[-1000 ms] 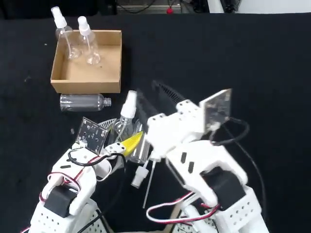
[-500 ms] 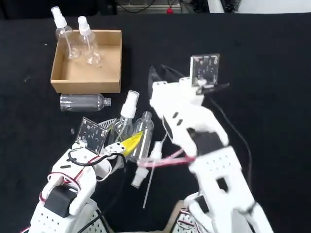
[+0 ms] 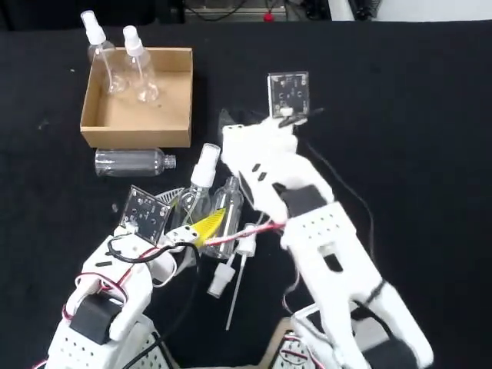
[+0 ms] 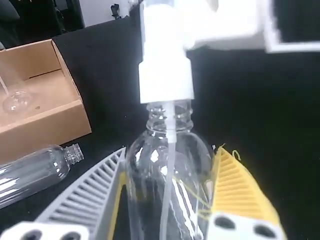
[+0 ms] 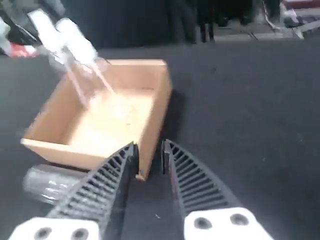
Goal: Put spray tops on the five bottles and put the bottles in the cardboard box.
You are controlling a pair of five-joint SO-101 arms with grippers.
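Left hand is gripping the upright bottle mid-body just off the cardboard box's front corner, spray top sitting with neck threads showing, right hand hanging empty and slightly parted nearer the box; I'm judging the bottle light, slick and squashable, so holding the belly gently.

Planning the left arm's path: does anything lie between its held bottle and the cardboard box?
Yes: an uncapped bottle lies on its side along the cardboard box's near wall, between the box and the held bottle.
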